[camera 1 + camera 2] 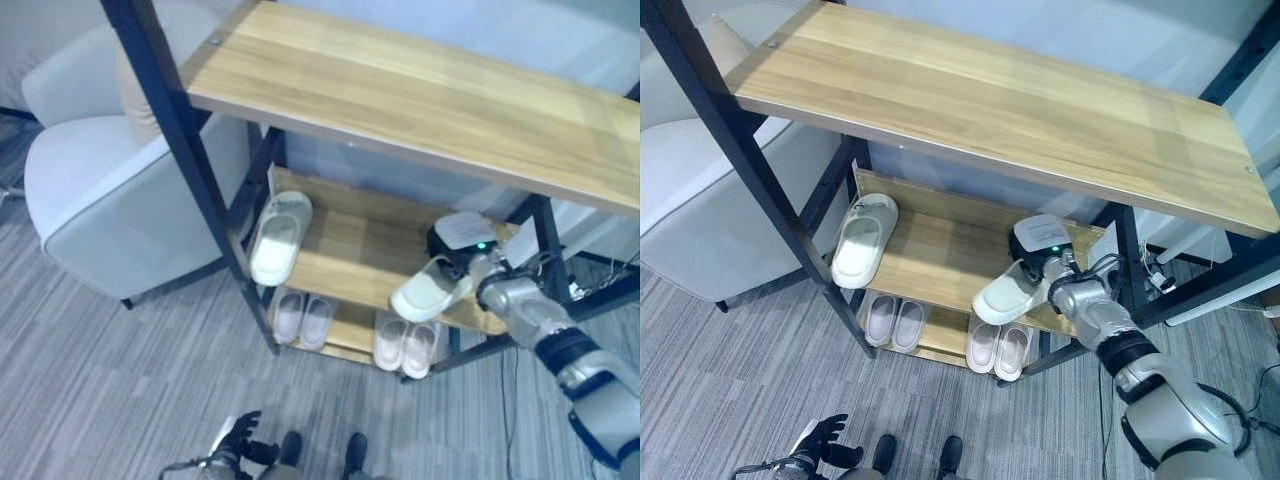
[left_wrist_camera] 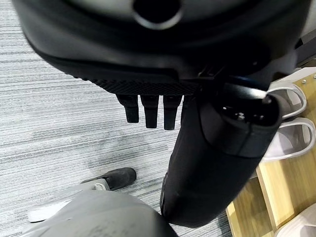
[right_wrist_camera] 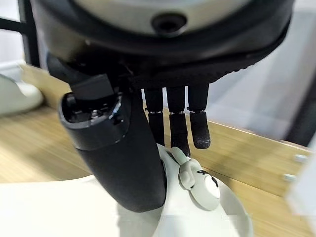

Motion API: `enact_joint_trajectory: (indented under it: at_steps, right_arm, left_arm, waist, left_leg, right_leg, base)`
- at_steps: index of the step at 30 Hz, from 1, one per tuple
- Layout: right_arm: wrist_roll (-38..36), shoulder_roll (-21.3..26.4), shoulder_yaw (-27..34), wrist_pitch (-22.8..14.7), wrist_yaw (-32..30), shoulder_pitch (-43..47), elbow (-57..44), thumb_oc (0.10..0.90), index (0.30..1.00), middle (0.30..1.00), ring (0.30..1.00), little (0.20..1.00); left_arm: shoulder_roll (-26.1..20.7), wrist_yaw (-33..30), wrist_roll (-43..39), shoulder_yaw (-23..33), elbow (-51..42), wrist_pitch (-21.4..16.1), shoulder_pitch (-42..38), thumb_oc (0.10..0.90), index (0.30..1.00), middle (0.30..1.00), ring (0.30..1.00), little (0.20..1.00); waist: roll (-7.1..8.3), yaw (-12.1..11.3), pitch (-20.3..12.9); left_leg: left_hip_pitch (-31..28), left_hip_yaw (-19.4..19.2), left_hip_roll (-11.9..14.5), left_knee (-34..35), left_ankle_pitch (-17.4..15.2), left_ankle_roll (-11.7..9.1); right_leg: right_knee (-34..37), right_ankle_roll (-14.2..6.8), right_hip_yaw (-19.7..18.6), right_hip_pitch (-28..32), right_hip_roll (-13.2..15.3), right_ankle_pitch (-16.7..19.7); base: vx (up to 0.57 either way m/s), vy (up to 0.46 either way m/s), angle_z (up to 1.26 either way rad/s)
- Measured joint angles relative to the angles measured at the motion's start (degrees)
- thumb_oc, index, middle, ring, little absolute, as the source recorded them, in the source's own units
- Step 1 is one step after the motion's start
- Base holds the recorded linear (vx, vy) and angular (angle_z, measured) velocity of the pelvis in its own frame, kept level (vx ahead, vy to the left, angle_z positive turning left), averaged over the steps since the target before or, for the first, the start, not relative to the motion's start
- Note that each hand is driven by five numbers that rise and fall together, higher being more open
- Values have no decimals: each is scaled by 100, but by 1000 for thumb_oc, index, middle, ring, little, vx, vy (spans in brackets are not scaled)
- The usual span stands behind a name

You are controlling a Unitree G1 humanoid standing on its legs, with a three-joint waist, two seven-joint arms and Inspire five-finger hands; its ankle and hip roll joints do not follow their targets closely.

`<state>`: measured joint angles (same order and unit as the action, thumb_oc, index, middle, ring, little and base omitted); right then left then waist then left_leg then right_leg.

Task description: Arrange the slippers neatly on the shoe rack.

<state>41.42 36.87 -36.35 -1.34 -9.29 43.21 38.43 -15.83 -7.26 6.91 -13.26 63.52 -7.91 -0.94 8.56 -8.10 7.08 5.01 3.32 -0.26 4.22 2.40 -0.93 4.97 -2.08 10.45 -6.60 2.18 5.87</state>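
Slipper, pale cream with a small charm on its strap, sits pinched in the right hand over the middle shelf.

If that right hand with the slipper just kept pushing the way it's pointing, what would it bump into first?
Probably the wooden middle shelf itself: the right hand, its fingers curled on the white slipper, points nearly level and inward over the boards. Beyond lies the pale wall, though depth is hard to judge.
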Motion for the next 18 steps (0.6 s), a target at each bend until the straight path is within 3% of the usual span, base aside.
enact_joint_trajectory:
  at_steps: [6,15,16,17,18]
  right_arm:
    - [-3,-501,-13,-45,-100,335,6,400,300,300,300,300]
    - [-5,-589,-123,-114,-213,815,64,400,300,300,300,300]
    - [-3,-588,-126,-123,-268,864,108,527,491,491,491,491]
    - [-3,-599,-159,-140,-328,944,196,527,491,491,491,491]
    - [1,-614,-166,-141,-353,997,247,800,900,900,900,900]
  left_arm:
    - [17,-87,-181,-4,-3,-13,-66,800,900,900,900,900]
    - [-113,-135,-213,-3,339,38,6,800,900,900,900,900]
    - [-117,-137,-214,-4,364,40,18,800,900,900,900,900]
    - [-125,-144,-214,-4,365,39,19,800,900,900,900,900]
    - [-135,-151,-217,-5,366,39,18,800,900,900,900,900]
  waist:
    - [37,-314,44]
    - [123,-759,215]
    - [138,-790,242]
    - [155,-828,288]
    - [174,-879,316]
  left_leg:
    - [190,200,-1,-104,-3,-18]
    - [450,599,-49,-221,29,-55]
    - [509,677,-84,-273,29,-55]
    - [523,693,-100,-297,29,-55]
    - [536,696,-110,-308,29,-56]
  right_leg:
    - [2,-9,196,-48,3,-24]
    - [1,-1,485,-90,36,-33]
    - [0,4,574,-91,65,-48]
    - [1,4,591,-90,80,-48]
    - [0,0,599,-91,90,-52]
  base:
    - [10,-1,17]
    - [14,-8,26]
    - [9,1,24]
    - [6,5,21]
    - [7,10,6]
